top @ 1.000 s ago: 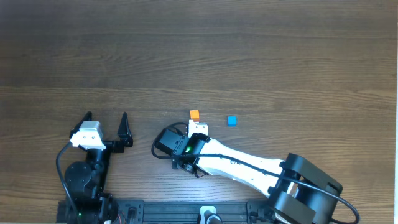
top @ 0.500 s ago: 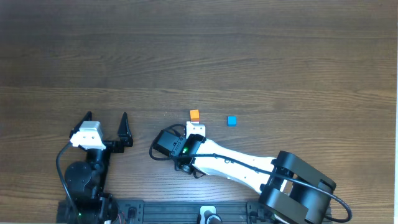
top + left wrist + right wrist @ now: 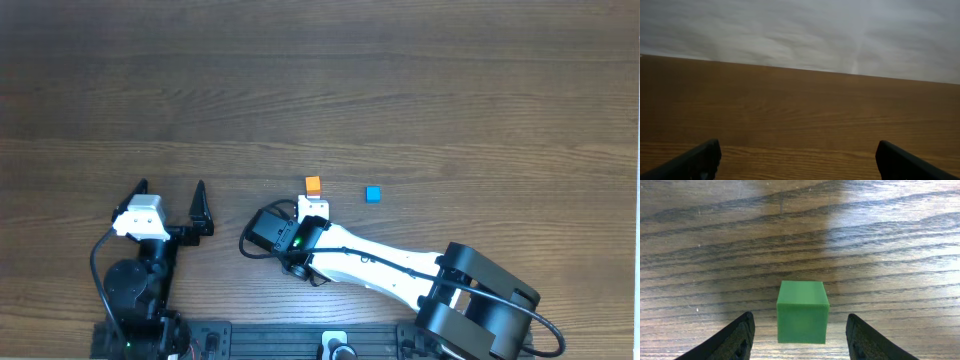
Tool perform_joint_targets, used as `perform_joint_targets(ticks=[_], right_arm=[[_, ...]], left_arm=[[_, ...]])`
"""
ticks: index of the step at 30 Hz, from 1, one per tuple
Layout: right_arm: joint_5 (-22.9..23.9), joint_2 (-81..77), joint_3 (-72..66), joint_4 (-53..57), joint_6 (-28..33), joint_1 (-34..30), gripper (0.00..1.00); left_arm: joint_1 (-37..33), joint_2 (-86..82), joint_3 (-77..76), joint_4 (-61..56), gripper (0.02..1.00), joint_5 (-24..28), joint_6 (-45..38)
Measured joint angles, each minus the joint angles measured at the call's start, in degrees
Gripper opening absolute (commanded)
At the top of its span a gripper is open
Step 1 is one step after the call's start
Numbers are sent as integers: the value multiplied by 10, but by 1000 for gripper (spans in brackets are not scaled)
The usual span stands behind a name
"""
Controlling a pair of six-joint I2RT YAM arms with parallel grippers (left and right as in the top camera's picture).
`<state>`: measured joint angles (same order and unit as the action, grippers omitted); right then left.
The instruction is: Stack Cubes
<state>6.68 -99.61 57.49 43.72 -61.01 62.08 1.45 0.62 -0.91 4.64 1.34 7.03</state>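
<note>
Currently, the right end effector [image 3: 800,325] is half open and closing, and holds nothing. The green cube [image 3: 803,311] rests on the bench [image 3: 450,100] directly between its two fingers, apart from both, with a similar gap on each side. The cube has no long axis. Its side faces lie roughly parallel to the fingers, so no wrist rotation appears necessary for the grasp. Judged step: grasp of the green cube, with stacking not yet begun.

In the top view, the right arm reaches across toward the middle of the bench. The orange cube [image 3: 313,184] lies just beyond the end effector, and the blue cube [image 3: 373,194] lies near it, toward the right arm's side. Each cube sits singly on the wood. The right arm is by far the nearer arm to all three.

The left end effector [image 3: 170,190] is also open, holds nothing, and stands well apart from the cubes on the left side.

Bench surface extends broadly beyond the cubes, and no edge lies near them. Caution: the orange cube is close ahead, so a lift should precede any forward travel.
</note>
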Motion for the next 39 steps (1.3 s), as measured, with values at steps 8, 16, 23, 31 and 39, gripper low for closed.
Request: perform_joint_targets(ticks=[8,16,23,31,39], right_arm=[[0,-4,0,-1,0,0,529],[2,-14,0,-7,1,0,461],[2,-15,0,-7,3,0,312],[3,-15,0,-8,4,0,191],[13,-15,17,24,4,1,12]], left_arm=[[0,0,0,0,1000,0,0],[0,0,0,0,1000,0,0],[0,0,0,0,998,0,0],[0,0,0,0,1000,0,0],[0,0,0,0,1000,0,0]])
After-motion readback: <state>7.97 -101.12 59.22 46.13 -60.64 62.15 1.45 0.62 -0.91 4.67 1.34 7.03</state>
